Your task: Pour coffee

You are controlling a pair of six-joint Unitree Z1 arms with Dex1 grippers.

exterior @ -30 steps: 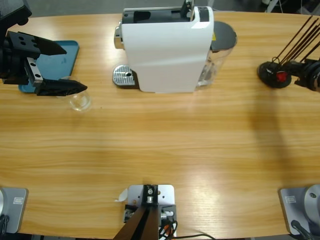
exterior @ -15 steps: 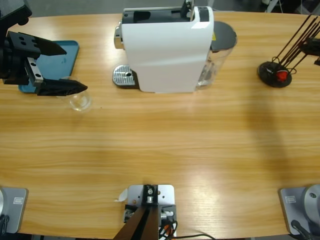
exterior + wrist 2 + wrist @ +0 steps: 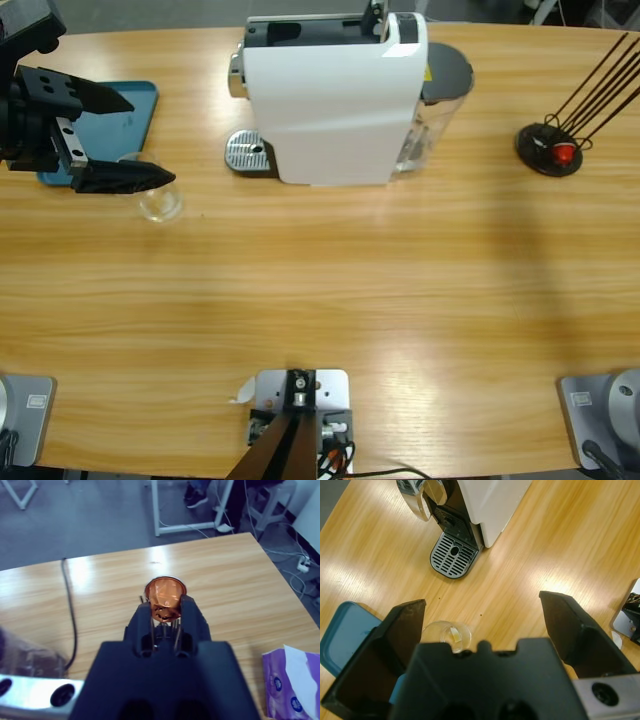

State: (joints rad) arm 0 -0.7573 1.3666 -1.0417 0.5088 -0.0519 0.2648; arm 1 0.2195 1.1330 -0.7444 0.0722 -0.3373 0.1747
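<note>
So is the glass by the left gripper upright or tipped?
Upright: the clear glass stands on the table with its round mouth facing up, beside the blue tray, empty.

Small clear tumbler (image 3: 160, 203) upright on tabletop (image 3: 350, 290), just below left end effector (image 3: 115, 138)'s wide-open jaws; coffee inside not discernible.

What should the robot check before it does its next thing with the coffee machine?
1. Left gripper open: ok, jaws wide apart.
2. Clear glass upright on the table: ok.
3. Glass on the drip grate: not ok, it stands apart, beside the blue tray.
4. Right gripper holding the orange capsule: ok.
5. Coffee in glass: cannot tell.
6. Coffee machine ready for the capsule: cannot tell.
</note>
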